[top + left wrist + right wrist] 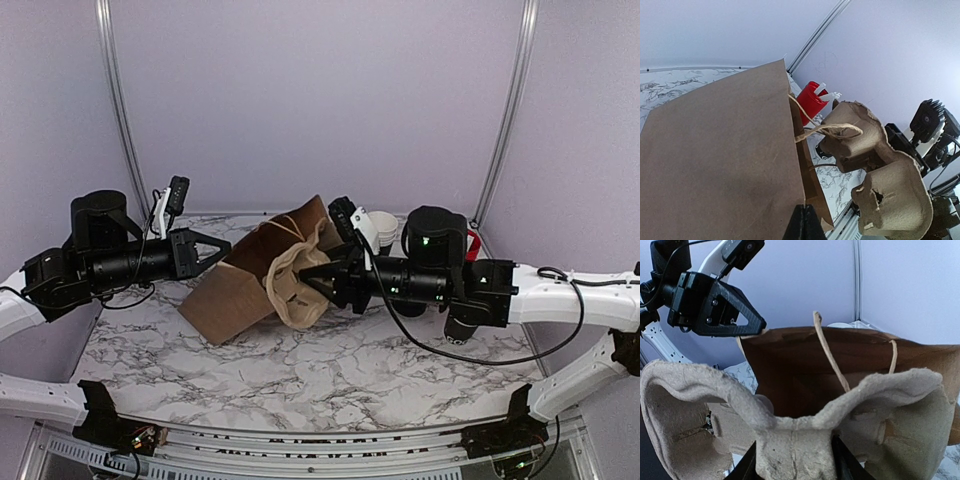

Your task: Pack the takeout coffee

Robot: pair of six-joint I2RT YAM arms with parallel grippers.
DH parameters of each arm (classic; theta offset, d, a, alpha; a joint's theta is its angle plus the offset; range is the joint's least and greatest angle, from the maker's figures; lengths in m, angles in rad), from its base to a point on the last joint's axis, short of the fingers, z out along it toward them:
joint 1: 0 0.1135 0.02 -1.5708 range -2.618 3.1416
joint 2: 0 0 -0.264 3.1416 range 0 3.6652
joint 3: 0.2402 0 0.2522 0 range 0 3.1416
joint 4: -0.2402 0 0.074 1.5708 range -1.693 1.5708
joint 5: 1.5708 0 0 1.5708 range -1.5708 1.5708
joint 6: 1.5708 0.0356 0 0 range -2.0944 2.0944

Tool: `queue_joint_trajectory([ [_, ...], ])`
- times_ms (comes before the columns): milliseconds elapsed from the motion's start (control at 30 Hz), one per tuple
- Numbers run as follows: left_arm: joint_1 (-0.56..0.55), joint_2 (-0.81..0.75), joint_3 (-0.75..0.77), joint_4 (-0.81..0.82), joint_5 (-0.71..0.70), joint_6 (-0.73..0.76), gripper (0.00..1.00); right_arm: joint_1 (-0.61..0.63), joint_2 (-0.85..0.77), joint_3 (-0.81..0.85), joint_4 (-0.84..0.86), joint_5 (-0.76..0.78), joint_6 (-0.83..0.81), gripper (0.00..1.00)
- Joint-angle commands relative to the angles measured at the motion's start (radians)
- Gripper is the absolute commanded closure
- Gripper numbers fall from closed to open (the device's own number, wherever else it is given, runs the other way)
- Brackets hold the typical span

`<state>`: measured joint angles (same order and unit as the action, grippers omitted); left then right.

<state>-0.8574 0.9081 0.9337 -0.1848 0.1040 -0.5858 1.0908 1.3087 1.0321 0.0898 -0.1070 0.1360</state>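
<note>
Pulp carrier (790, 442) between half-open right jaws

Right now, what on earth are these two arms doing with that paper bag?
They seem to be packing a takeout order. The left arm's fingers are pinched shut on the edge of a brown paper bag that is held tilted above the marble table, apparently to steady its open mouth. The right arm's fingers grip a cardboard cup carrier right at that mouth, not clearly inside yet. I can't make out a coffee cup in it.
</note>
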Motion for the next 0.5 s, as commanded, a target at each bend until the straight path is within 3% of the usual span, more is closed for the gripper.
queue_joint_trajectory([
  [0,-0.005,-0.013,-0.003,0.053,0.034,-0.019,1.0,0.006,-0.028,-0.06,0.144,-0.046,0.029,0.59],
  [267,-0.005,-0.001,0.012,0.074,0.072,-0.018,1.0,0.002,-0.012,-0.113,0.152,-0.012,0.058,0.59],
  [467,-0.008,0.035,0.018,0.083,0.246,0.07,1.0,-0.012,0.053,-0.027,0.019,-0.002,0.088,0.6],
])
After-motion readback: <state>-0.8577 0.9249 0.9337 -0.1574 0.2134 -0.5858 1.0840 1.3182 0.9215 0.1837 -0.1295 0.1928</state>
